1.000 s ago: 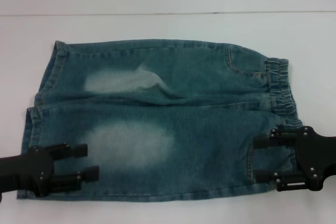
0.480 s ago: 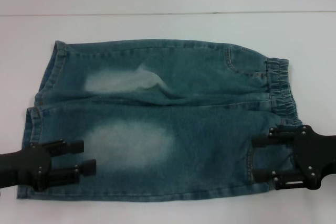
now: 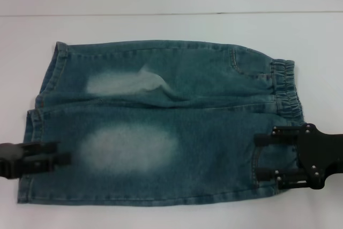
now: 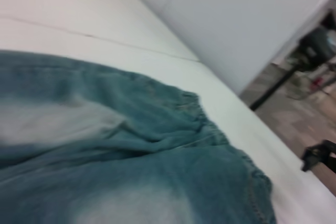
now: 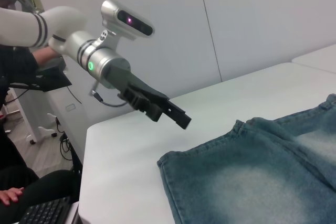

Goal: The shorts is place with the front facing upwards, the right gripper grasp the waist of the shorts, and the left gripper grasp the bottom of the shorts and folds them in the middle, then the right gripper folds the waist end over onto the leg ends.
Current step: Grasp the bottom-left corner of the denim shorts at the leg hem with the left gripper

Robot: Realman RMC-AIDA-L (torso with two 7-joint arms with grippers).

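The denim shorts (image 3: 161, 127) lie flat on the white table (image 3: 171, 28). Their ruffled waist (image 3: 286, 92) is at the right and the flat leg hems (image 3: 32, 132) are at the left. My right gripper (image 3: 258, 156) is open over the near waist corner, both fingers over the pocket. My left gripper (image 3: 53, 154) is open, blurred, at the near leg hem's edge. In the right wrist view the left gripper (image 5: 181, 120) hangs in the air just beyond the hem (image 5: 168, 169). The left wrist view shows the waist (image 4: 210, 124) and the right gripper (image 4: 320, 156) far off.
The table's back edge (image 3: 171, 13) runs behind the shorts. Beyond the table's left end are a keyboard (image 5: 50, 211), a person's hand (image 5: 10, 195) and a low cabinet (image 5: 47, 111). A stand on the floor (image 4: 294, 72) shows past the right end.
My left gripper has drawn back leftward off the leg, from over the faded patch's edge to the hem. The right gripper shifted slightly left and up, still open.
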